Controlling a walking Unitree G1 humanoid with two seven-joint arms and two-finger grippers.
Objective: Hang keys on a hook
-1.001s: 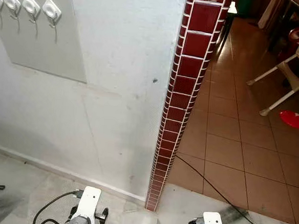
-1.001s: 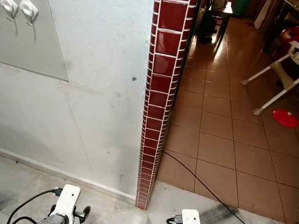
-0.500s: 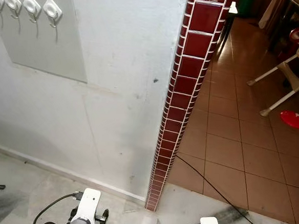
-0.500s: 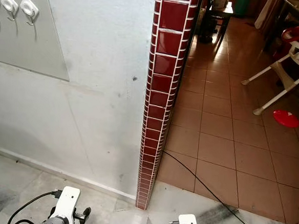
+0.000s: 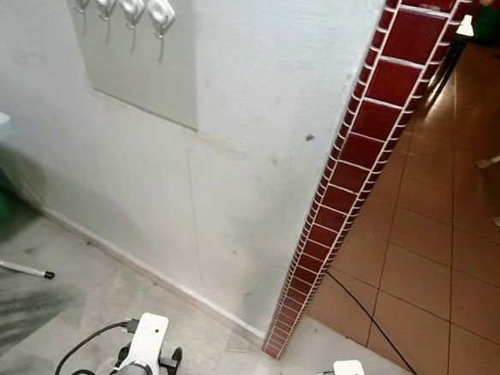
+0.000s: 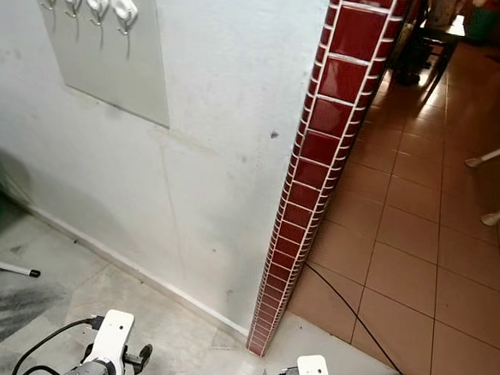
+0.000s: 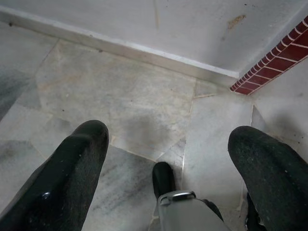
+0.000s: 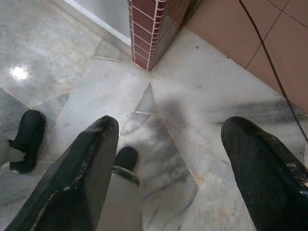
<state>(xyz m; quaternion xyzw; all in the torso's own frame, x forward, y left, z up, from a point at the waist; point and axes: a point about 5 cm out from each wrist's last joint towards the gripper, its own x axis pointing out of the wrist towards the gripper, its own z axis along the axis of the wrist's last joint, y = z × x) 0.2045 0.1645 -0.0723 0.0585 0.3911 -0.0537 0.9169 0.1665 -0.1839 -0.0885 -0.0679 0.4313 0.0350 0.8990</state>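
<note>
4 white hooks in row on grey wall panel; left gripper, right gripper fingers apart, empty.

Grey-veined marble floor runs along the foot of the white wall and meets a white skirting strip. Past the red-tiled pillar corner it gives way to terracotta floor tiles — a thin black cable lies across them. At the left, a white metal leg with a black foot rests on the marble.
</note>
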